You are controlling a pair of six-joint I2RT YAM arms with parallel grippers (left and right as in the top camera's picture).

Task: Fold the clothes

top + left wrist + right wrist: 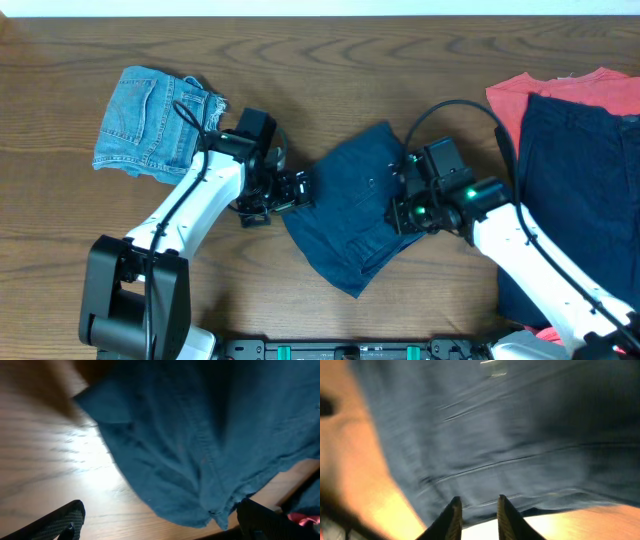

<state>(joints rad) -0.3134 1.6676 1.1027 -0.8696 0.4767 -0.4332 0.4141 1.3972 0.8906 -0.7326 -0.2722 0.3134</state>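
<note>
- Overhead: navy shorts (pixel 350 215) crumpled on the bench (pixel 400 60), left pincer (pixel 290 190) at their left edge, right pincer (pixel 400 200) at their right.
- Left wrist: left pincer (pixel 162 522) gapes wide, empty, over the shorts' hem.
- Right wrist: right pincer (pixel 477 512) barely parted, nothing between, fabric just beyond.

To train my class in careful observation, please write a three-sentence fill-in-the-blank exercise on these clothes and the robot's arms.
1. The light-blue denim shorts lie on the robot's ____ side.
2. The left pincer, beside the crumpled navy shorts, stands wide ____.
3. The flat navy garment lies on top of a ____ shirt.
Missing words: left; open; coral-red.
</note>
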